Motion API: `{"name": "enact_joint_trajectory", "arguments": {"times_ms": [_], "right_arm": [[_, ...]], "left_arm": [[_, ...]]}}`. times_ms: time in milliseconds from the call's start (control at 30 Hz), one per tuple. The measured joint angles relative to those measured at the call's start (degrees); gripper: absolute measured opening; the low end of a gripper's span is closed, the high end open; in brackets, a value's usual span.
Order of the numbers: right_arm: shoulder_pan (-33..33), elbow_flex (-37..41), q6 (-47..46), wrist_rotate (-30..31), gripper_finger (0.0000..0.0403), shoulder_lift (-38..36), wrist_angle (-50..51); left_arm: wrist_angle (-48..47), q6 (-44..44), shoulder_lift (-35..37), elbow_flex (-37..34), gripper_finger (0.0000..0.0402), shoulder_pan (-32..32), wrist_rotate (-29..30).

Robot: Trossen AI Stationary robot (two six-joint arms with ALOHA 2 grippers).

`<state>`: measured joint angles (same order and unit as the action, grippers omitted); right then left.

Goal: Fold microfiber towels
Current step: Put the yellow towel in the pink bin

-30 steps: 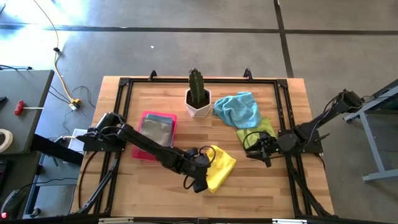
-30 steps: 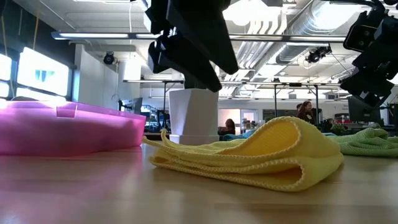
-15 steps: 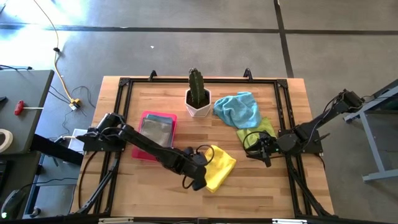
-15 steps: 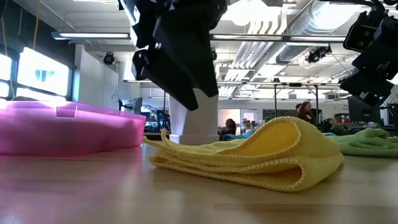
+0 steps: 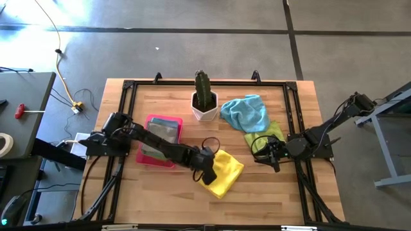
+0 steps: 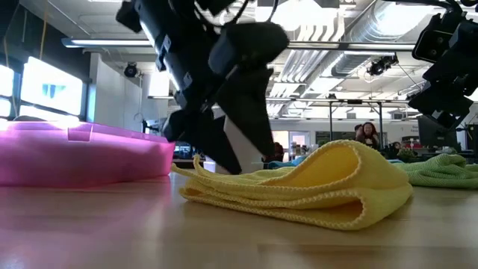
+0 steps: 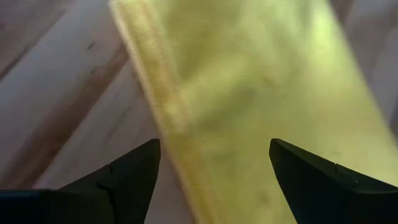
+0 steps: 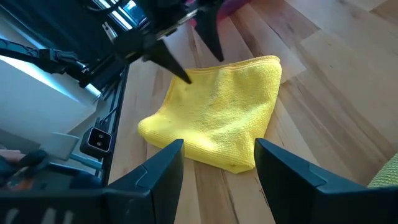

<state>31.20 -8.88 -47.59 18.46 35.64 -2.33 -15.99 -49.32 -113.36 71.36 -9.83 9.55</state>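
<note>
The left claw [image 6: 224,146] is motion-blurred in the low view, so its finger outlines there are unclear. In the left wrist view, the yellow towel [image 7: 261,106] is blurred and cut off by the picture's edges; its folds cannot be read. The lime green towel [image 5: 268,133] is partly covered by the right claw [image 5: 264,149] from above. The grey cloth [image 5: 159,133] inside the pink tray [image 5: 153,119] is partly hidden by the left arm.

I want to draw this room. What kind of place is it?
Probably a big workshop or robot lab: bare ducts run along the ceiling, the floor is plain concrete, and the wooden table has a yellow towel for robot practice.
</note>
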Motion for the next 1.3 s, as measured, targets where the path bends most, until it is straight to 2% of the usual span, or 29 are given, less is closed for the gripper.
{"name": "enact_joint_trajectory", "arguments": {"times_ms": [233,400,567,700,900,1167,1300], "right_arm": [[0.0,0.0,-0.1,0.0,0.0188,0.0,0.0],[0.0,0.0,0.0,0.0,0.0188,0.0,0.3],[0.0,0.0,0.0,0.0,0.0188,0.0,0.9],[0.0,0.0,0.0,0.0,0.0188,0.0,1.1],[0.0,0.0,-0.1,0.0,0.0188,0.0,1.3],[0.0,0.0,-0.1,0.0,0.0188,0.0,1.8],[0.0,0.0,-0.1,0.0,0.0188,0.0,2.2]], "left_arm": [[3.5,-1.3,-0.4,-1.8,0.0294,2.9,-2.5],[8.2,-2.7,-3.2,-1.7,0.0294,1.8,-5.3],[10.4,-4.3,-4.7,-1.7,0.0294,0.1,-3.4],[11.3,-1.6,-4.8,-1.7,0.0287,-1.4,1.0],[14.2,3.0,-6.7,-1.8,0.0227,-2.6,7.1],[19.3,5.3,-8.5,-1.8,0.0127,-2.5,6.0],[19.2,6.0,-8.5,-1.8,0.006,-2.5,5.9]]}}
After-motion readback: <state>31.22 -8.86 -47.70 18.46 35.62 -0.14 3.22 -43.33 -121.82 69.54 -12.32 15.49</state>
